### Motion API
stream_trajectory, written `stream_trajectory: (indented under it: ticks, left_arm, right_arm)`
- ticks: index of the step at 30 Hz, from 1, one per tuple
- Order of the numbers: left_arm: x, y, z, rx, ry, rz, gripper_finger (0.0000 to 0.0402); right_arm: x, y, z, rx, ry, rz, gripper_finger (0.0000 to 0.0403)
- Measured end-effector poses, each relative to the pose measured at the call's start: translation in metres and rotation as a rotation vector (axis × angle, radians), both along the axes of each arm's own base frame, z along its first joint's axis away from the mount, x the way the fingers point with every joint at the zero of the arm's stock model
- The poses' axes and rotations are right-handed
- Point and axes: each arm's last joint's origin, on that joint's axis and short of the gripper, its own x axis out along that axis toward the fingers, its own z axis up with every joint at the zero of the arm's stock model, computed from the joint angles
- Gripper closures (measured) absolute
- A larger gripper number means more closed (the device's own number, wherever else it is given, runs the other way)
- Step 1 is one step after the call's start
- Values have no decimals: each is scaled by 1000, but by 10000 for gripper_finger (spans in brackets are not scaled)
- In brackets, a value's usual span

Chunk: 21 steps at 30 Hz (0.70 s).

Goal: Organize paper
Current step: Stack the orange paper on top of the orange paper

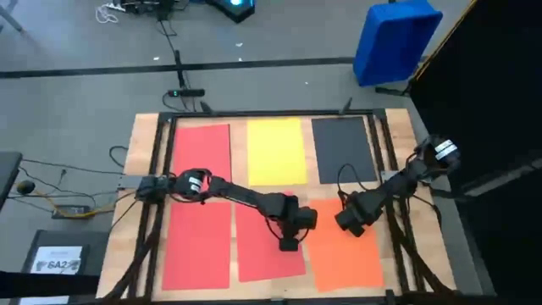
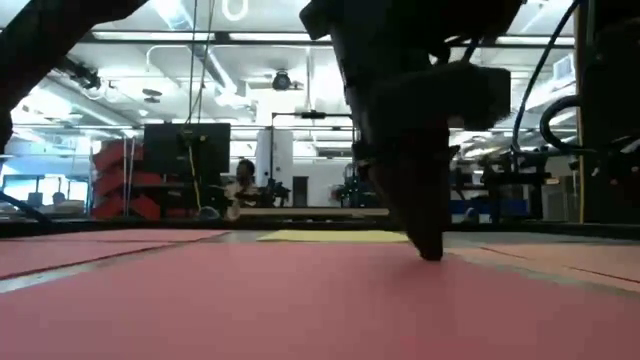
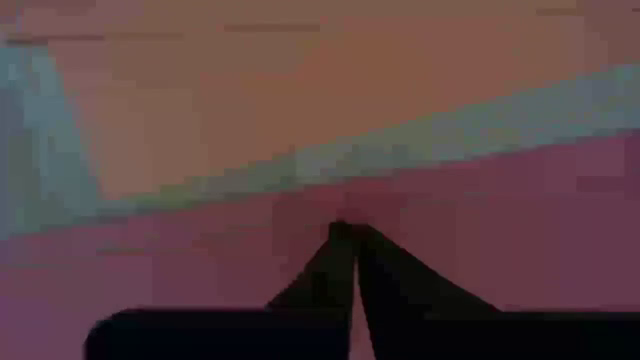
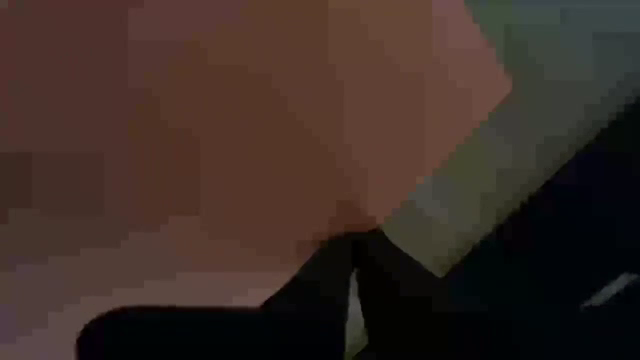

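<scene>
Thin, light, floppy sheets lie flat on the bench [image 1: 140, 169], so sliding by fingertip pressure suits better than pinching. The left end effector [image 1: 289, 244], fingers pressed together, bears on the red paper [image 1: 268, 246] at 6 o'clock. The right end effector [image 1: 348, 224], also closed, sits over the orange paper [image 1: 347, 254].

Three red sheets [image 1: 201, 151], one yellow sheet [image 1: 276, 151], one dark grey sheet [image 1: 342, 149], one orange sheet [image 1: 345, 254], one blue bin [image 1: 394, 41]

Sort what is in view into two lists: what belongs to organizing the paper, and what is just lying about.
Job:
three red paper sheets
yellow paper sheet
dark grey paper sheet
orange paper sheet
shut left gripper
shut right gripper

Lying about:
blue plastic bin
dark box with white label
</scene>
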Motion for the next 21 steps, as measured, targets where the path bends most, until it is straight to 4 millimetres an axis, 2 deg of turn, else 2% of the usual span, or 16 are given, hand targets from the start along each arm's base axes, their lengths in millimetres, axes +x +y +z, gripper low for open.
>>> stream_trajectory:
  ticks: [8,17,21]
  left_arm:
    - [-3,1,3,5,24,0,401]
    - [4,-1,29,-8,-36,15,401]
    - [9,-2,34,-3,-98,23,401]
  right_arm:
    - [0,0,0,3,0,8,403]
    - [0,0,0,1,-1,10,403]
    - [0,0,0,1,-1,10,403]
